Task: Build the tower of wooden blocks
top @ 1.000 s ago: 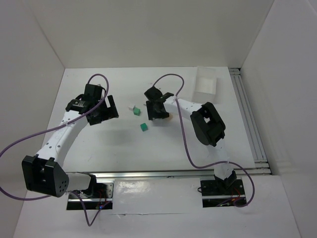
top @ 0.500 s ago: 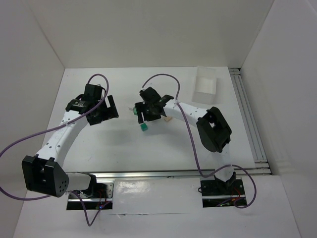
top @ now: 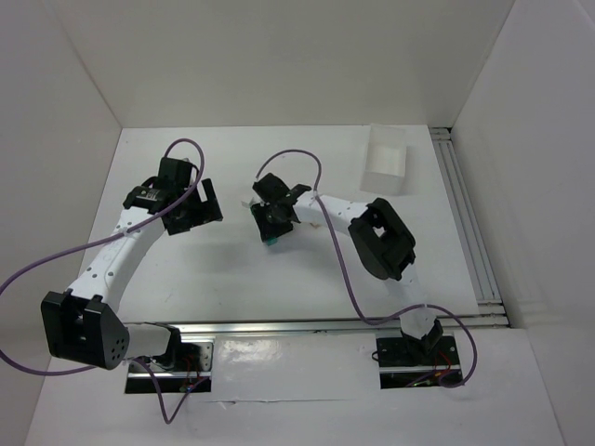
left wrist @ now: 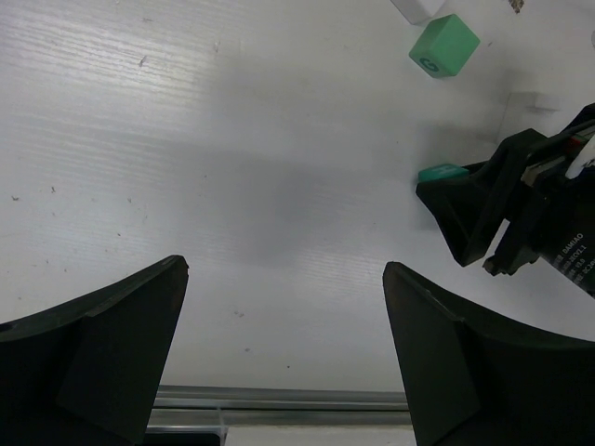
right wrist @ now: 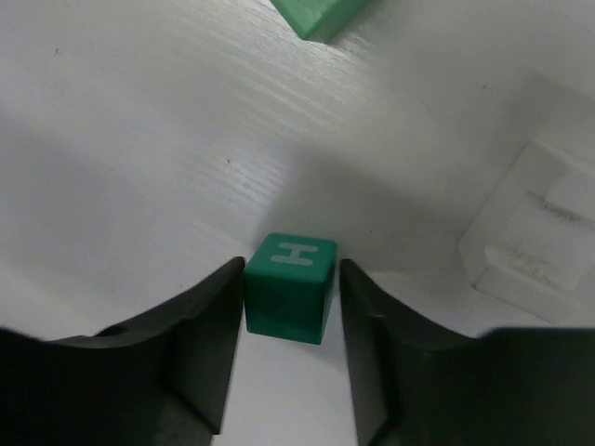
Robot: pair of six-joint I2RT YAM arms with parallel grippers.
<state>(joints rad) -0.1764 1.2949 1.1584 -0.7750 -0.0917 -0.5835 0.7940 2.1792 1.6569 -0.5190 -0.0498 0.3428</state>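
A teal-green cube marked H (right wrist: 290,288) sits on the white table between the fingers of my right gripper (right wrist: 291,267). The jaws are open around it: the left finger touches its side and the right finger stands a small gap away. In the top view this gripper (top: 272,223) is over that cube (top: 271,241). A second green block (right wrist: 321,14) lies just beyond, also in the left wrist view (left wrist: 444,45). A white block (right wrist: 535,242) lies to the right. My left gripper (left wrist: 285,268) is open and empty, left of the blocks (top: 200,209). No stacked tower shows.
A clear plastic tray (top: 388,158) stands at the back right. An aluminium rail (top: 469,232) runs along the table's right side. White walls enclose the table on three sides. The right arm's purple cable (top: 307,167) loops above the blocks.
My right gripper has moved left and nearer, from beside the tan piece to the green H cube, and now straddles it. The left arm has not moved.
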